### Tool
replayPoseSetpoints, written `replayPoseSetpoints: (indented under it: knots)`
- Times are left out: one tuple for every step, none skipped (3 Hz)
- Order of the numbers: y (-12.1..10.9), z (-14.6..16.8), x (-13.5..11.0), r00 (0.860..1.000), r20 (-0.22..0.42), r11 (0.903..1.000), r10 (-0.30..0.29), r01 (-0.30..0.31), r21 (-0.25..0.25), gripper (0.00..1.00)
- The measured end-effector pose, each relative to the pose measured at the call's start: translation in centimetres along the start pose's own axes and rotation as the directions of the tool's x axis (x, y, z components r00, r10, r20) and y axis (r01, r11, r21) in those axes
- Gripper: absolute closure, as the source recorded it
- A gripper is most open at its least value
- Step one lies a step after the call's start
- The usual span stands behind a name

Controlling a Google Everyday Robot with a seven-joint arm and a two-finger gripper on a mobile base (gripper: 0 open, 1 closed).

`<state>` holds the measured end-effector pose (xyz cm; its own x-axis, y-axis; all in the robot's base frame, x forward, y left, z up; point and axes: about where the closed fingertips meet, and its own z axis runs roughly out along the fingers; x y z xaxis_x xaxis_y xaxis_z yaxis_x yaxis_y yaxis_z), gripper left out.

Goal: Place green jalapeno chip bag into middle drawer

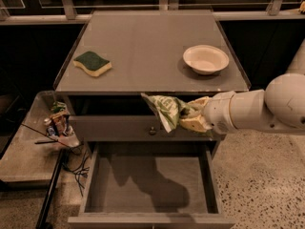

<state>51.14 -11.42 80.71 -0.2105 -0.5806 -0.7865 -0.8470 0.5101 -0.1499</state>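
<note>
You are holding the green jalapeno chip bag [164, 109] in the gripper [189, 119]. The gripper is squeezing the right end of the bag, so it is gripping it and not letting go. The rest of the bag is sticking out to the left.

The bag is hanging in the air, just in front of the edge of the cabinet top [143, 42]. It is right above the closed drawer front [114, 128] with the little round knob [152, 130]. It is not touching the cabinet top.

The middle drawer [143, 190] is pulled open lower down, and nothing is lying on its floor. The bag is up high and well apart from that floor.

The sponge [92, 63] and the white bowl [206, 58] are sitting on the cabinet top, out of your way.

I think you are doing the carrying step, bringing the bag over to the drawer. Next, I think you need to bring the bag toward the front and go down until it is low inside the open drawer. Then you can open the gripper. Be careful not to bump the bag on the knob or on the drawer walls going down.
</note>
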Motion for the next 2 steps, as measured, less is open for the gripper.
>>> replayPoseSetpoints:
  knots:
    - [2.8,3.0,2.3,1.0,-0.023,0.9967,0.013,-0.015,-0.08,1.0]
    - [7.2,6.8,6.4,0.998,-0.055,0.9873,0.014,-0.023,-0.157,1.0]
